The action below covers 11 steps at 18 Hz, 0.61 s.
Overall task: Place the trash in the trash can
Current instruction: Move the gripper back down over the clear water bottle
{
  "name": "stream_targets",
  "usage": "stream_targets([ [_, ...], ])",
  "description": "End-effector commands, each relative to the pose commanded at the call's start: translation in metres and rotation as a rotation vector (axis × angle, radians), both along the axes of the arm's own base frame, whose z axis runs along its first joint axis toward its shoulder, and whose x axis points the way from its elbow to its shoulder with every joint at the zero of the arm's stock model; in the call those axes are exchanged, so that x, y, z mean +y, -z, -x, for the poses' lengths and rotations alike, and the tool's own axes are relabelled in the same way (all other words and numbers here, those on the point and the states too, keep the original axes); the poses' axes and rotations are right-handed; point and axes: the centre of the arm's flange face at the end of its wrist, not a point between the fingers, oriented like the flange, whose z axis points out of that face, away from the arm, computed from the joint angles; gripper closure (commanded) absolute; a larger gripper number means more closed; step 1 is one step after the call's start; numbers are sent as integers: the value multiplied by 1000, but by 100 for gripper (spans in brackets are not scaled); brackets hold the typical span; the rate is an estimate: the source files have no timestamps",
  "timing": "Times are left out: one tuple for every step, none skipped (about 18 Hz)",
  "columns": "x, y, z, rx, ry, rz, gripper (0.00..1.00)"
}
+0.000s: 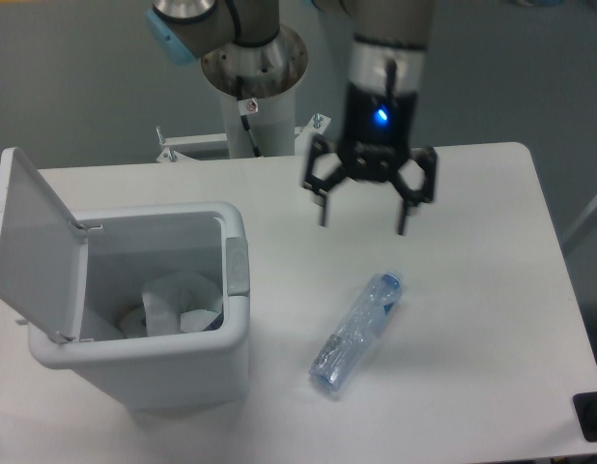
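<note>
your hand [363,230] hangs over the white desk [492,251], its two black fingers [322,203] spread wide apart with nothing between them, tips pointing down. a blue light glows on the body of the hand above the fingers. it sits above the far middle of the desk, up and slightly behind the bottle [356,333], and apart from it.

the crushed clear bluish bottle lies on its side on the desk, slanting from lower left to upper right, with its narrower neck end toward the hand. it rests just to the right of the trash can [183,372], not touching it.

the trash can stands at the left of the desk, white and rectangular with rounded corners. its flat lid [33,256] is swung open and stands up on the left side. looking down into the can you see the white crumpled paper wrapper [178,302] lying at the bottom, toward the near right.

behind the desk stands the arm's pale round base column [255,101], with a light blue joint cap above it at the top edge of the view.
</note>
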Motion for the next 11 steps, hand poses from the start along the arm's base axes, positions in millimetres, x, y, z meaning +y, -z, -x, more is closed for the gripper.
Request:
stream_targets([
  [3, 16, 6, -16, 21, 20, 0],
  [5, 33, 10, -32, 43, 37, 0],
  [7, 51, 15, -50, 77, 56, 0],
  [8, 71, 19, -60, 113, 88, 0],
  [9, 89, 22, -62, 146, 131, 0],
  [11, 102, 25, -61, 174, 163, 0],
  [13, 115, 29, -72, 182, 181, 0],
  [18, 126, 29, -86, 191, 189, 0],
  [22, 137, 29, -94, 195, 199, 0],
  [26, 143, 28, -88, 201, 197, 0],
  [28, 147, 26, -82, 205, 197, 0],
])
